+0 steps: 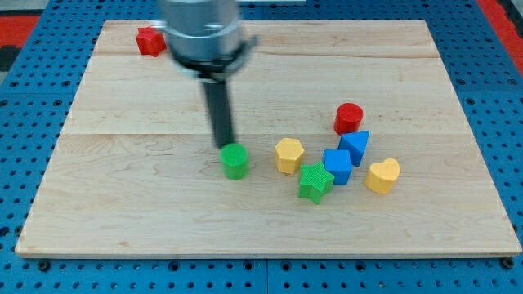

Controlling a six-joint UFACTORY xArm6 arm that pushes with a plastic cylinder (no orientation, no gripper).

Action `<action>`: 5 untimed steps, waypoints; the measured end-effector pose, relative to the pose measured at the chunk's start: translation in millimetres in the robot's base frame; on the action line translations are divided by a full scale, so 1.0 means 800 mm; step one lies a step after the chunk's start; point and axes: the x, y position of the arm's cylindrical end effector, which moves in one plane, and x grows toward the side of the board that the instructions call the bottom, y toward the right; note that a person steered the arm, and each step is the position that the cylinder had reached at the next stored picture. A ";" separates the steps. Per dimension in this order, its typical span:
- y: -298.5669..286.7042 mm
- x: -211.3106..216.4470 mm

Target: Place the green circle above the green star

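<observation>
Wooden board (147, 204) on blue pegboard (24, 122)

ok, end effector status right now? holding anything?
No gripper fitted; nothing is held.
My tip sits just above the green circle block in the view, at its top edge; whether they touch cannot be told.

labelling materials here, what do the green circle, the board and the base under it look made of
Green circle: probably plastic, matte, uniform colour. Board: light wood, visible grain and plank seams. Blue base: rigid sheet with a regular hole grid; metal or plastic, can't tell.
</observation>
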 end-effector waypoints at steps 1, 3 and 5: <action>-0.005 0.005; -0.051 0.044; 0.106 0.066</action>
